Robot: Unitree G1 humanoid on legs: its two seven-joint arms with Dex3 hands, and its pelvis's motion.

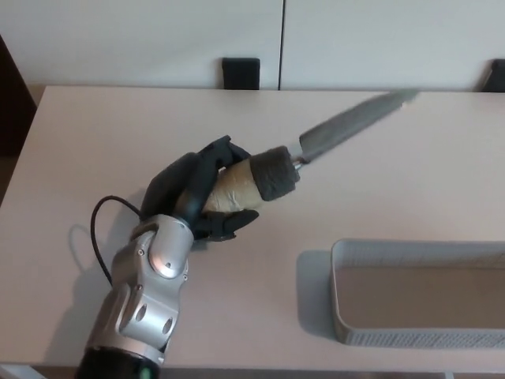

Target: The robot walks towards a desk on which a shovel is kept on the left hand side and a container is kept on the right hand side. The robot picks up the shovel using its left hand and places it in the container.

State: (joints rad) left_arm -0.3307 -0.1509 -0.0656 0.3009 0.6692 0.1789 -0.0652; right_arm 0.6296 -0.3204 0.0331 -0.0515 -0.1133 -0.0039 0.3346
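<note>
From the head view, the left hand (207, 189) is wrapped tight around the handle of the shovel (316, 146), held above the desk (118, 134), blade angled toward the far edge. The container (418, 294) sits empty near the front right corner. The pickup looks done; placing remains.

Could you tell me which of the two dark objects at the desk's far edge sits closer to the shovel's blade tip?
The right one, at the picture's right edge, is closer to the shovel tip; the other sits farther left, roughly above the left hand.
</note>
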